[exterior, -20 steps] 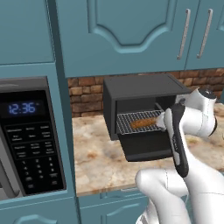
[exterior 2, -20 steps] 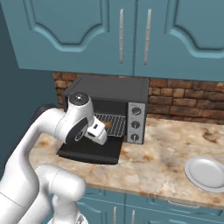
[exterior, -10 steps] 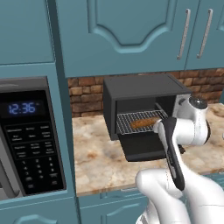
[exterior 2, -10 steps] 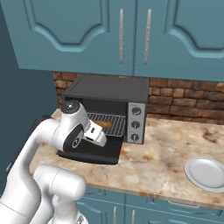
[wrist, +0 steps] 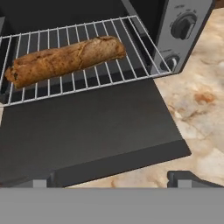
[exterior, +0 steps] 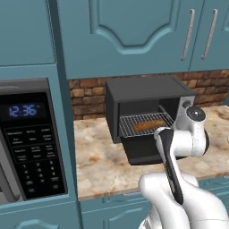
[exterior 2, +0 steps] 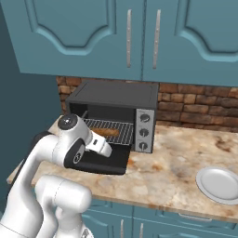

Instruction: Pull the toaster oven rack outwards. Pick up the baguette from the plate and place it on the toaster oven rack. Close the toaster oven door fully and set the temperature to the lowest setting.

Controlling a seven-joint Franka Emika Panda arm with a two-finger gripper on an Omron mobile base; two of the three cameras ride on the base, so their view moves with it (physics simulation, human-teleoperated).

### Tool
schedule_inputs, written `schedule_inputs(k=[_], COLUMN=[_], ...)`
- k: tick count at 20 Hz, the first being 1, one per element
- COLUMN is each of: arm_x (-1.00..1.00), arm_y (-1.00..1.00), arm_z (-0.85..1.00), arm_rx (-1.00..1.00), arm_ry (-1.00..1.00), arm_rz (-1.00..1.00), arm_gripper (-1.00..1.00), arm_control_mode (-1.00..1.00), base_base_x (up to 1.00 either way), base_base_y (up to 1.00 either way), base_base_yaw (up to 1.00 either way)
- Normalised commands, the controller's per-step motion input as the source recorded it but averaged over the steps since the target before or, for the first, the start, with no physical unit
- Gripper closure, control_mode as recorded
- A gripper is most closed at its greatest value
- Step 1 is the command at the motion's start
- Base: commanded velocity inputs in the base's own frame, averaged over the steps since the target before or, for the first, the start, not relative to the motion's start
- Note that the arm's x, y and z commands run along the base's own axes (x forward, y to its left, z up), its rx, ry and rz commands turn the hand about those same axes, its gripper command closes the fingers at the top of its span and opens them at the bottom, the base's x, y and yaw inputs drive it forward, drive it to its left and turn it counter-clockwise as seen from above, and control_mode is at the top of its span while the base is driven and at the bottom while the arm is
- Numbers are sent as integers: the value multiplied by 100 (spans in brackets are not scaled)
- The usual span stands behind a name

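Jaws spread wide and empty, the gripper (wrist: 112, 178) hangs just in front of the lowered toaster oven door (wrist: 87, 131), above the marbled tabletop (wrist: 201, 113). Beyond the door, the baguette (wrist: 65, 59) lies lengthwise on the pulled-out toaster oven rack (wrist: 131, 57), beside the toaster oven (exterior 2: 116, 100) knob panel.

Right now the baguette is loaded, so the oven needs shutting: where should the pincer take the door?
Take the toaster oven door at its front free edge, coming from below: it lies flat, hinged at the oven, under the rack, so lifting that edge should swing it shut.
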Motion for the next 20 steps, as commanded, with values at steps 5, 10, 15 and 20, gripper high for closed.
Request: schedule_inputs(k=[5,10,15,20], arm_x=[13,11,19,22], arm_y=[2,7,15,12], arm_z=[-8,-26,-23,-20], arm_rx=[-3,-4,-4,-3], arm_ry=[0,-5,-10,-9], arm_rz=[0,0,0,0], arm_gripper=[-100,-100,-100,-100], arm_control_mode=[-100,-100,-100,-100], base_base_x=[0,0,0,0], base_base_y=[0,0,0,0], base_base_yaw=[0,0,0,0])
